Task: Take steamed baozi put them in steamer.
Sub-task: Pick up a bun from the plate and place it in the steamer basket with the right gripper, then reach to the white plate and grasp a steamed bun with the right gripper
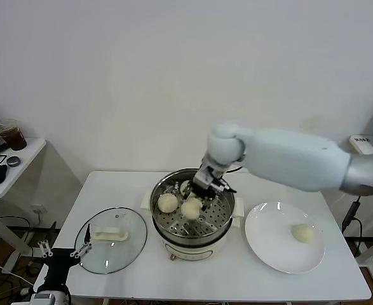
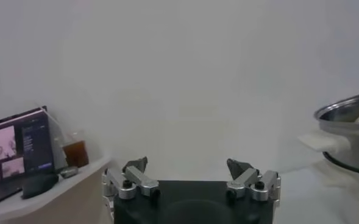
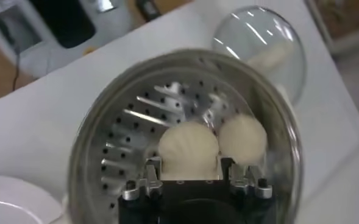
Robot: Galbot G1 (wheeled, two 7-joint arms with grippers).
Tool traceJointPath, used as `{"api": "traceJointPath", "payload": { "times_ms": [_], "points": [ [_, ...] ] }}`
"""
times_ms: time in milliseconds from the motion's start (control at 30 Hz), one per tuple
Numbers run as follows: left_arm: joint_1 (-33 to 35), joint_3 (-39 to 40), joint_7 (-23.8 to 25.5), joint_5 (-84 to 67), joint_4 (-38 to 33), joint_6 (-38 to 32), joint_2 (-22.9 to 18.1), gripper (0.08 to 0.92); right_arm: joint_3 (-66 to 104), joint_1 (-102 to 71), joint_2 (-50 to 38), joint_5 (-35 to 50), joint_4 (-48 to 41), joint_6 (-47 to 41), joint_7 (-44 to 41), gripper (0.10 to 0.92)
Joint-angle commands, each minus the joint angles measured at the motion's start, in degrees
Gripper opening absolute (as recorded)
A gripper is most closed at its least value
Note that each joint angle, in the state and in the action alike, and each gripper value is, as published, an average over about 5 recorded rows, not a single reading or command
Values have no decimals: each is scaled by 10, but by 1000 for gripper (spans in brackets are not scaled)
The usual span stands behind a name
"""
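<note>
Tabletop (image 1: 237, 279), white and rectangular, carried the round shiny steel steamer (image 1: 162, 223) at its middle, a flat white plate (image 1: 269, 244) with one cream-white dome-shaped baozi (image 1: 303, 232) on the robot's right, and a round glass lid (image 1: 113, 248) on its left. Inside the steamer, the right gripper (image 3: 189, 173) reached down, its fingers (image 3: 147, 176) fairly wide apart and closed on a baozi (image 3: 188, 146) directly between them, just above the perforated tray beside another baozi (image 3: 243, 139), with bare tray around. Left gripper (image 2: 188, 173) waited raised off the tabletop's left corner, fingers spread wide and empty.

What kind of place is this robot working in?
Probably a lab or office staged as a kitchen: a plain white table holds a steamer and a plate, while a side desk carries a laptop.
</note>
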Motion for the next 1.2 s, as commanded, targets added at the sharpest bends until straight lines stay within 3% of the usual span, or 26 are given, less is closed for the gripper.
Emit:
{"api": "traceJointPath", "payload": {
  "times_ms": [33,300,633,733,967,1200],
  "points": [
    [0,-2,0,0,0,0,0,823,-35,-14,69,-65,-25,97,9,570],
    [-1,-4,0,0,2,0,0,823,-35,-26,65,-105,-40,147,10,577],
    [-3,-2,-1,0,4,-1,-3,823,-36,-27,62,-94,-29,151,8,587],
    [-3,-3,-1,-1,5,-1,-3,823,-38,-25,56,-85,-25,150,9,623],
    [-4,-2,0,-1,4,-1,-3,823,-24,-11,38,-71,-21,137,18,797],
    [-8,-2,0,-4,5,-1,-1,823,3,36,-35,-50,2,33,15,822]
  ]
}}
